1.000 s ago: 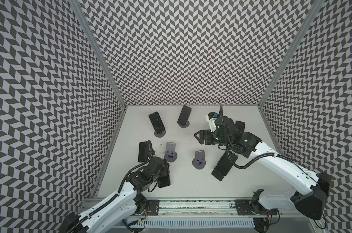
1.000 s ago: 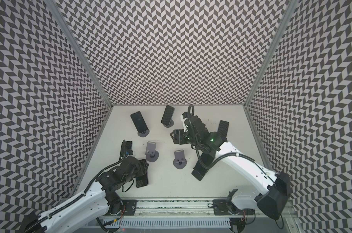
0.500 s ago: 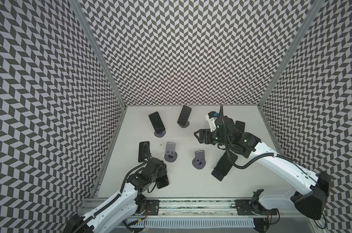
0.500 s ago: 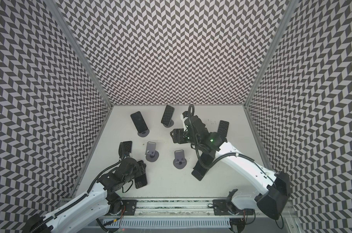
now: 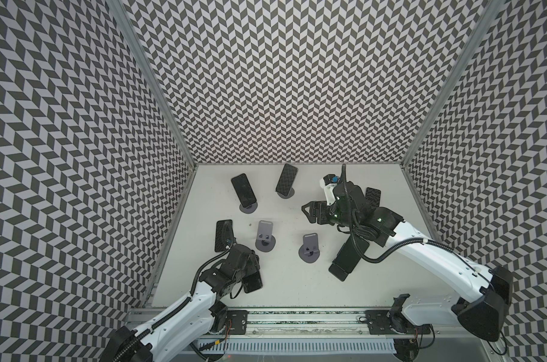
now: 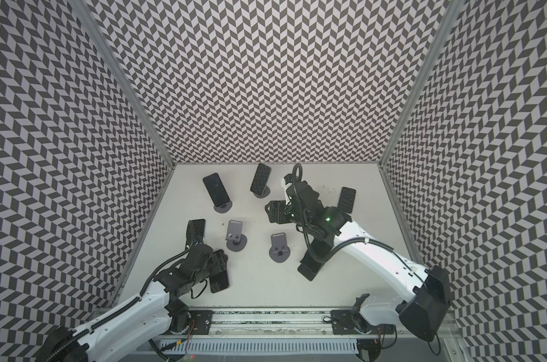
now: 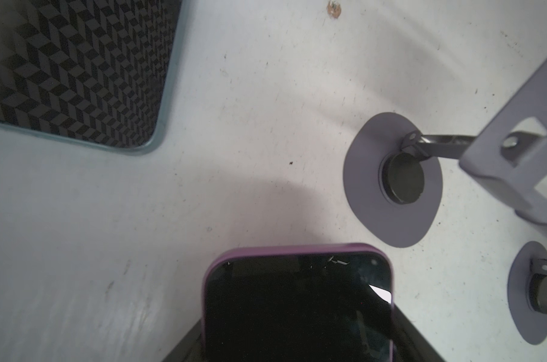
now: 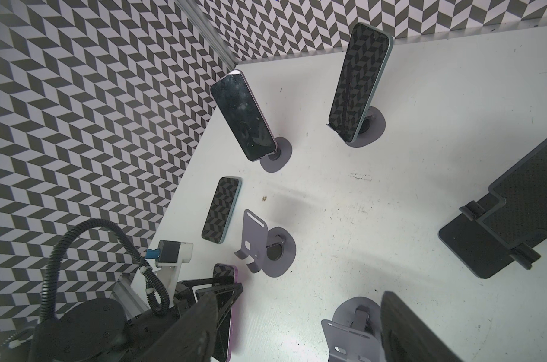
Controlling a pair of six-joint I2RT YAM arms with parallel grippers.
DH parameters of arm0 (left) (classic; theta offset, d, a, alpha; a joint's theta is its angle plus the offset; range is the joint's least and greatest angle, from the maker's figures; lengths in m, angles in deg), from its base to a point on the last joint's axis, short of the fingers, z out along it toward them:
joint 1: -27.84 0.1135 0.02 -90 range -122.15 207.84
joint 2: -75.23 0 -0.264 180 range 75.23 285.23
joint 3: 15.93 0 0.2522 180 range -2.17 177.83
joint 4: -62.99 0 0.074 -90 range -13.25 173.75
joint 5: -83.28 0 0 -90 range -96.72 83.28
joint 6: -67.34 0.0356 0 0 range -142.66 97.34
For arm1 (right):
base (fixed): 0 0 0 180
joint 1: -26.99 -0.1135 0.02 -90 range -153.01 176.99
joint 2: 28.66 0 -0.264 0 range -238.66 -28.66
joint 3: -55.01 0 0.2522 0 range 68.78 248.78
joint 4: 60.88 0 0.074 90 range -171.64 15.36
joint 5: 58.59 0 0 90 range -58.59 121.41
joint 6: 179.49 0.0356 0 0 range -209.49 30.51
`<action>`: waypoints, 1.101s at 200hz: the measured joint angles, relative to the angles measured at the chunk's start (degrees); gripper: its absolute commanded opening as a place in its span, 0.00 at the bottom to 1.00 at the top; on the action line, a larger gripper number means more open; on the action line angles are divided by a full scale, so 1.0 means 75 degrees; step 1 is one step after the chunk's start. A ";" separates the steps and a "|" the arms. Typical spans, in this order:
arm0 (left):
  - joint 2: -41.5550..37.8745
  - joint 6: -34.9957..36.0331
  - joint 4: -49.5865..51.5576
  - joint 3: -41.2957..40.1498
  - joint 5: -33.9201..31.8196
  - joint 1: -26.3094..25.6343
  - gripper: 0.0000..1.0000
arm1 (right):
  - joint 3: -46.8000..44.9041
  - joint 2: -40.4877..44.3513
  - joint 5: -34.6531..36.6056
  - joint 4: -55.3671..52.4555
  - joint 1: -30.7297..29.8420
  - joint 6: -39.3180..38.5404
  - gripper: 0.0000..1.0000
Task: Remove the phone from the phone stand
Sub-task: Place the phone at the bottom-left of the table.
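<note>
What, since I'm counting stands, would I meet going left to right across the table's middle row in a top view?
Flat phone → left empty stand → right empty stand → black holder.

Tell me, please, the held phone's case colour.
The phone has a purple case; best: left wrist view.

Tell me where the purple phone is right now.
In a top view, the purple phone is held in the left gripper at the front left of the table, just nearer the robot than an empty stand and a flat phone.
</note>
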 measured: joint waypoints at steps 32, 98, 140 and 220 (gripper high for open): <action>-0.0029 0.0000 -0.0079 -0.0035 -0.0003 0.0000 0.54 | 0.0000 0.0000 0.0000 0.0044 0.0000 0.0032 0.80; 0.0166 0.0000 -0.0224 -0.0023 -0.0076 0.0000 0.59 | 0.0000 -0.0003 -0.0003 0.0099 0.0000 0.0032 0.80; 0.0772 -0.0035 -0.0128 0.0306 -0.0297 0.0000 0.59 | 0.0000 -0.0017 -0.0003 0.0096 0.0000 0.0023 0.80; 0.1110 -0.0079 -0.0090 0.0472 -0.0469 0.0000 0.67 | 0.0000 -0.0017 0.0000 0.0090 0.0000 -0.0114 0.80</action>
